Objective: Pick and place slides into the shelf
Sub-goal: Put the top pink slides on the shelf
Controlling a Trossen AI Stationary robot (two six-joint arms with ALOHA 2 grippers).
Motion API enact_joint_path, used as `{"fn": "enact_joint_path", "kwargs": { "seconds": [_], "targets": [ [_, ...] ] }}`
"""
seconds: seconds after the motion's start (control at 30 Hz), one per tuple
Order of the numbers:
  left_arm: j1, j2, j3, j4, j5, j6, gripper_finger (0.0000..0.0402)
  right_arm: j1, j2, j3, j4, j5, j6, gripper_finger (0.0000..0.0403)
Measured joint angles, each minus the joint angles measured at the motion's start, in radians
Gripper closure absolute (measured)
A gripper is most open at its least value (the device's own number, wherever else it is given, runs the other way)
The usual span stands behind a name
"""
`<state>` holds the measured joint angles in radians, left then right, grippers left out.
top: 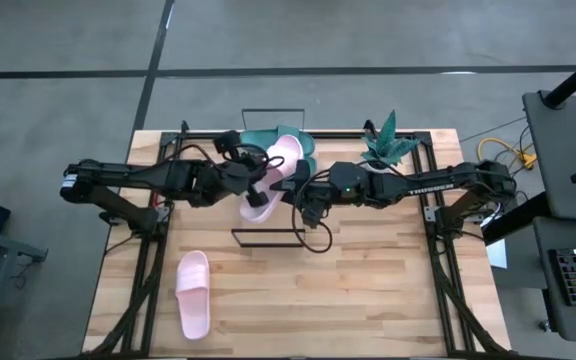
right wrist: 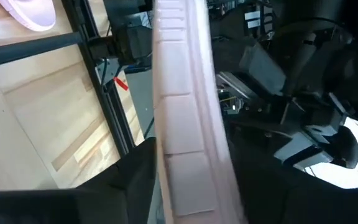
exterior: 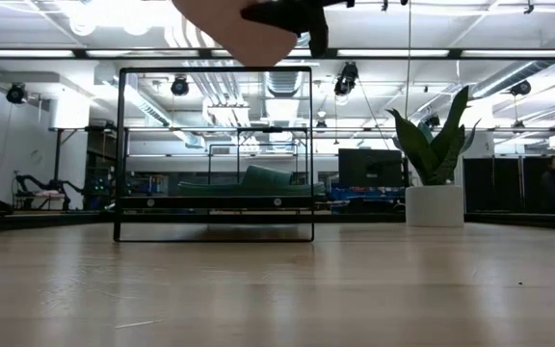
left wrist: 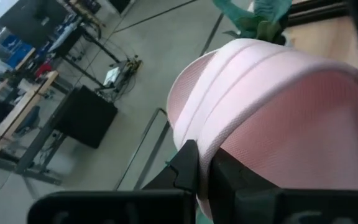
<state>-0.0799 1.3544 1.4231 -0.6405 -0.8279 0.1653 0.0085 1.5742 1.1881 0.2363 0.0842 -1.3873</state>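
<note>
My left gripper (top: 258, 180) is shut on a light pink slide (top: 276, 170), held high above the shelf (top: 268, 237) and showing at the low view's top edge (exterior: 239, 29). From the right, my right gripper (top: 303, 195) stands open, with one finger on each side of the same slide (right wrist: 185, 124). Teal slides (top: 263, 140) lie on the shelf's far part (exterior: 258, 179). Another pink slide (top: 193, 292) lies flat on the table near the front left. My left gripper pinches an edge of the pink slide (left wrist: 207, 155) between its two fingers (left wrist: 188, 168), beside the ridged band. It comes from the table's left, nearly level. The slide is lifted clear, held roughly level. My right gripper's fingers flank the sole; I cannot tell whether they touch it.
A potted plant (top: 388, 145) stands at the far right of the table, right of the shelf (exterior: 436, 154). The shelf's black wire rails (exterior: 120, 154) rise at its ends. Bare wood lies in front of the shelf.
</note>
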Motion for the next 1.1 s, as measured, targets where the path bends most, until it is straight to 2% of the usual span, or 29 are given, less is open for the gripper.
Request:
{"fn": "enact_joint_path", "kwargs": {
  "seconds": [0.1,0.3,0.4,0.5,0.73,0.83,0.9,0.97,1.1],
  "targets": [
    [0.000,0.000,0.000,0.017,0.027,0.020,0.0401,0.001,0.000,0.000,0.003,0.021,0.016,0.0245],
    [0.000,-0.001,0.000,0.036,0.034,0.060,0.0401,0.000,0.002,-0.002,-0.002,0.056,0.021,0.0340],
    [0.000,-0.002,0.000,0.038,0.035,0.065,0.0401,0.000,0.002,-0.004,0.000,0.063,0.021,0.0340],
    [0.000,-0.006,-0.003,0.035,0.040,0.137,0.0395,-0.001,0.002,-0.006,0.002,0.067,0.023,0.0340],
    [-0.002,-0.088,-0.006,0.037,0.051,0.294,0.0308,-0.008,-0.034,-0.034,0.004,0.069,0.063,0.0342],
    [-0.003,-0.164,-0.006,0.035,0.056,0.358,0.0270,-0.028,-0.066,-0.041,0.014,-0.055,0.093,0.0343],
    [-0.003,-0.218,-0.010,0.035,0.118,0.405,0.0252,-0.049,-0.089,-0.047,0.023,-0.183,0.132,0.0343],
    [-0.002,-0.278,-0.024,0.040,0.253,0.430,0.0240,-0.076,-0.104,-0.058,0.055,-0.340,0.169,0.0343],
    [-0.001,-0.392,-0.097,0.090,0.592,0.470,0.0236,-0.136,-0.125,-0.096,0.212,-0.694,0.283,0.0344]
  ]
}}
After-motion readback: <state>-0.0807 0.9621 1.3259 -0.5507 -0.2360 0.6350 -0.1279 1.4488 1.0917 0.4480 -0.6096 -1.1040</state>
